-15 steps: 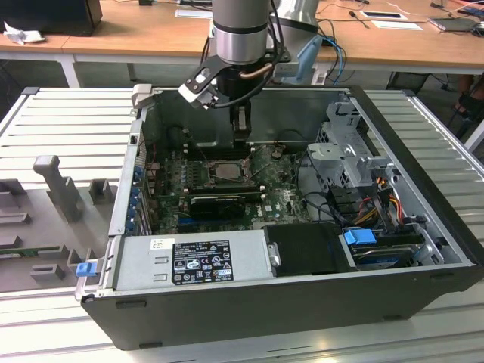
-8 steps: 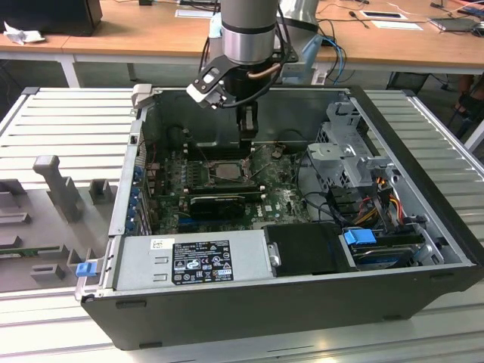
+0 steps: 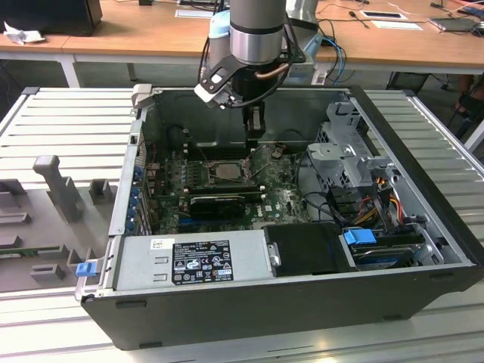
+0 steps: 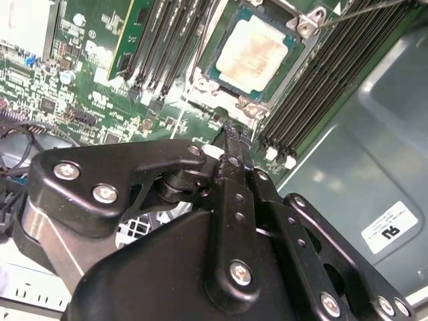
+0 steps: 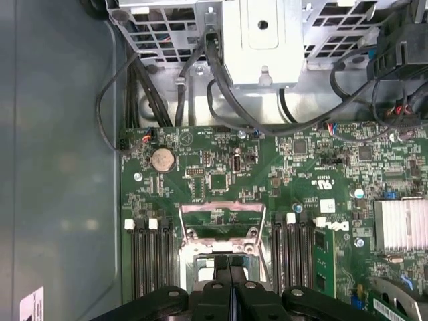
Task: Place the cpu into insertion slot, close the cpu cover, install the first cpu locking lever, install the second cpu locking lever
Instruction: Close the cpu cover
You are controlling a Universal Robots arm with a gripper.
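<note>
Sitting in the insertion slot [image 4: 212, 69], pale silver cpu [image 4: 254, 57], square, brownish-smudged top

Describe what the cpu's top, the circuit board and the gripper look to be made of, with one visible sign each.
The cpu: probably metal, pale silver-grey, dull sheen with a brownish smear. The circuit board: likely laminate, green coating with soldered parts. The gripper: matt black links with bright screws; metal or hard plastic, unclear.

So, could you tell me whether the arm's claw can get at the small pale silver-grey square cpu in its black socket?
Probably yes: the claw, shut, hangs close by the cpu, whose top lies bare with nothing between them.
</note>
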